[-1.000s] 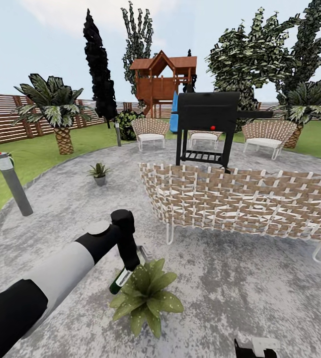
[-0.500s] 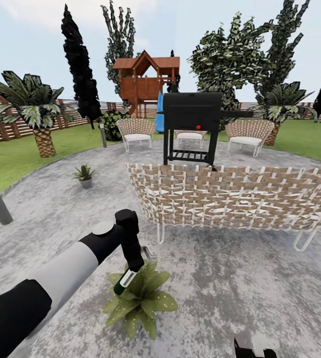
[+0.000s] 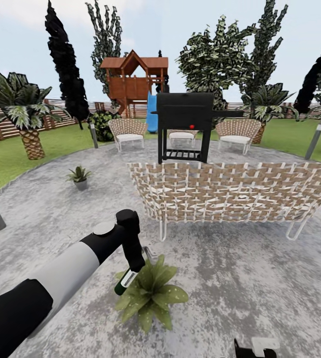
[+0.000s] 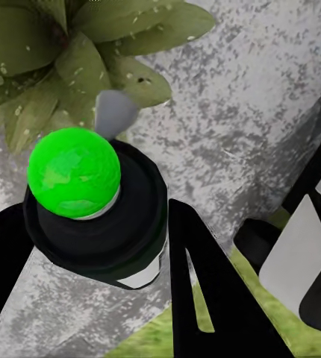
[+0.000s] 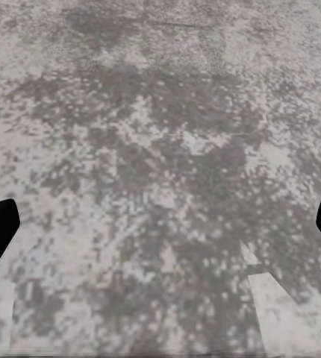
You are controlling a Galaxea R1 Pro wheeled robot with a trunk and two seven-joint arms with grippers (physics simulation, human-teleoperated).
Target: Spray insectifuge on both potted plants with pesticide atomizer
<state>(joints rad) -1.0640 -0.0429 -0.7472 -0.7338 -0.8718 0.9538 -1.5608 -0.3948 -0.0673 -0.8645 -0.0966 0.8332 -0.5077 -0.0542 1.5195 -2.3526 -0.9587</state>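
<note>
The patio (image 3: 260, 278) carries a wicker sofa (image 3: 230, 194) and, beyond it, a black grill (image 3: 183, 124). Two potted plants sit on the paving: the near plant (image 3: 150, 293) right under the left arm, the far plant (image 3: 78, 175) well apart, toward the lawn. The atomizer (image 3: 125, 279) is already picked up — the left gripper (image 4: 93, 246) pinches it, jaws closed on its black head. Judging by its place, the near plant is being sprayed; the far one looks left to do. The bottle's long axis is tilted, body low and outward, its nozzle facing the near plant's leaves. The right gripper (image 5: 160, 224) hangs over bare paving, jaws spread wide.
</note>
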